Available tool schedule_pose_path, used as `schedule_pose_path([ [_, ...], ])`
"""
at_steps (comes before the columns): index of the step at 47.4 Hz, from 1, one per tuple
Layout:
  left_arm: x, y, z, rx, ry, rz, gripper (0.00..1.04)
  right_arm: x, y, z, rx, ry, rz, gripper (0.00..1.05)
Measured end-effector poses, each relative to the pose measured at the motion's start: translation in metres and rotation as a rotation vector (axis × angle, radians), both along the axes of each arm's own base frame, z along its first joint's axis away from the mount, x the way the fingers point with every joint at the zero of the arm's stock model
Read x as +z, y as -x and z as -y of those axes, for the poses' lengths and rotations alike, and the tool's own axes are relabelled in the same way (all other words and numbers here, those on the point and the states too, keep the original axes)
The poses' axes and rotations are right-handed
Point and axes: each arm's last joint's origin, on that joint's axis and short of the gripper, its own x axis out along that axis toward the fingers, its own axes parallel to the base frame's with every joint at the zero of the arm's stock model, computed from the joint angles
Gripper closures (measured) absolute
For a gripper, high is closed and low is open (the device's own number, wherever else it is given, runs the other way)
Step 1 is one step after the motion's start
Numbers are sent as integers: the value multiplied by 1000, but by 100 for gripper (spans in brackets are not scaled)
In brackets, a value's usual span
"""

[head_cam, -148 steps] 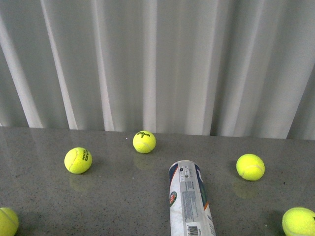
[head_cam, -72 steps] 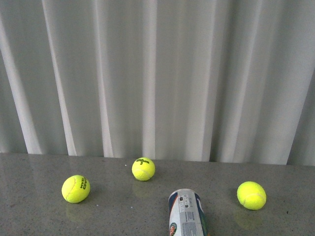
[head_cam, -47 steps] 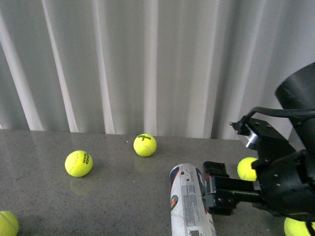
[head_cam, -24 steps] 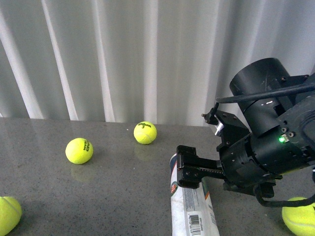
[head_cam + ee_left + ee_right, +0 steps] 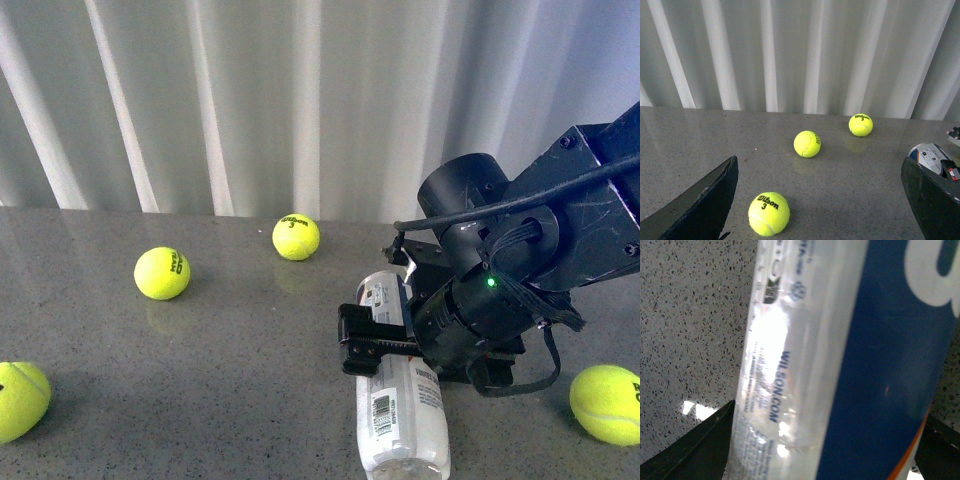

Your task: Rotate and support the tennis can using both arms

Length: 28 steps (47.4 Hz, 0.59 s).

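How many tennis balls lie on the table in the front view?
4: one near the curtain, one left of it, one at the left edge, one at the right edge. The arm may hide another.

Even, soft daylight — glare streaks the tennis can (image 5: 790, 365), its close-up label blurred.

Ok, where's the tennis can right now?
In the front view the tennis can lies on the table, right of centre, under the right hand.

Labelled tennis can (image 5: 400, 420) flat on table (image 5: 200, 400)
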Motion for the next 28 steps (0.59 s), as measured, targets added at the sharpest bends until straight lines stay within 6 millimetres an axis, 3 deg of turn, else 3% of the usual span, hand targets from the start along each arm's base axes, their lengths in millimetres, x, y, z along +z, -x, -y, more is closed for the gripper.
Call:
schedule_pose_path([
  [11, 0, 0, 0, 0, 0, 0, 7, 2, 0, 0, 126, 74, 81, 37],
  [18, 0, 0, 0, 0, 0, 0, 7, 12, 7, 3, 396, 192, 197, 56],
  [28, 0, 0, 0, 0, 0, 0, 7, 36, 16, 0, 776, 321, 486, 72],
])
